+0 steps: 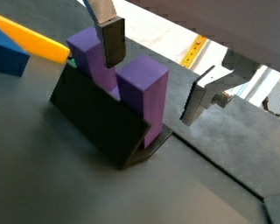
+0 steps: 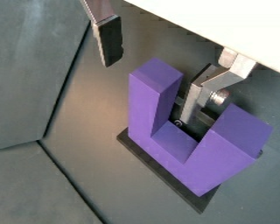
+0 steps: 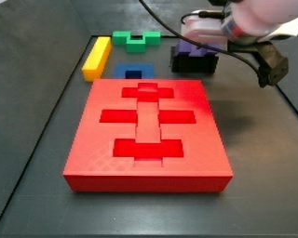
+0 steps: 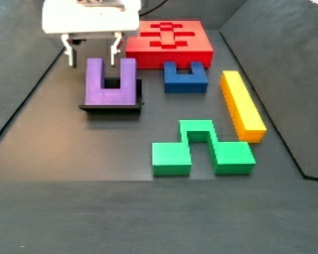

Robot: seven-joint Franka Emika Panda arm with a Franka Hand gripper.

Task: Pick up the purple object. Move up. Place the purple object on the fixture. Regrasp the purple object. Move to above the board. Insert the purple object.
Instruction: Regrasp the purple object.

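The purple object, a U-shaped block, stands prongs-up in the black fixture beside the red board. It shows in both wrist views and in a side view. My gripper is open just above it and straddles one prong. One finger is outside that prong with a gap showing. The other finger hangs between the two prongs. In a wrist view the gripper holds nothing.
A blue block lies beside the fixture in front of the board. A yellow bar and a green notched block lie further off. The dark tray's raised edges bound the floor.
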